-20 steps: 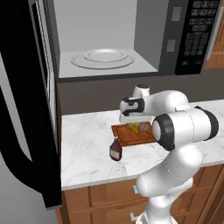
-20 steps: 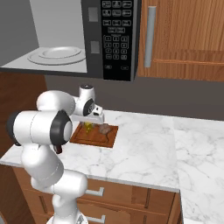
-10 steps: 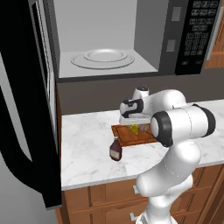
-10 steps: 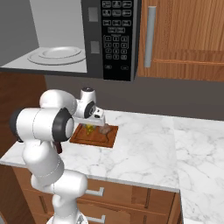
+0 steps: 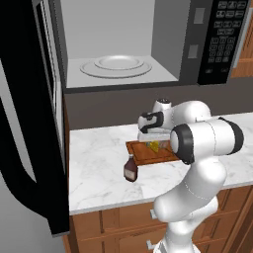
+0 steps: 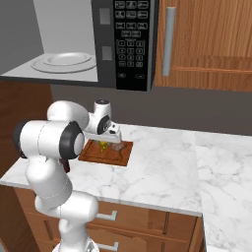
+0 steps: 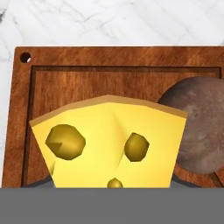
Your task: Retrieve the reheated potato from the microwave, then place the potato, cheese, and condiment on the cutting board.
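Low in the hand view a yellow-orange holed cheese wedge hangs over the reddish-brown wooden cutting board, apparently pinched in the gripper, with the round brown potato at right, the white marble countertop beyond.

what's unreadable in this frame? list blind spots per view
- Claw fingertips: hand view, the cheese covers them; whether it is gripped or already resting on the cutting board cannot be told.
- Potato: hand view, cut by the right edge and partly behind the cheese.
- Condiment: right base view, mostly behind the arm; label too small in the left base view.
- Microwave keypad: markings too small in both base views.
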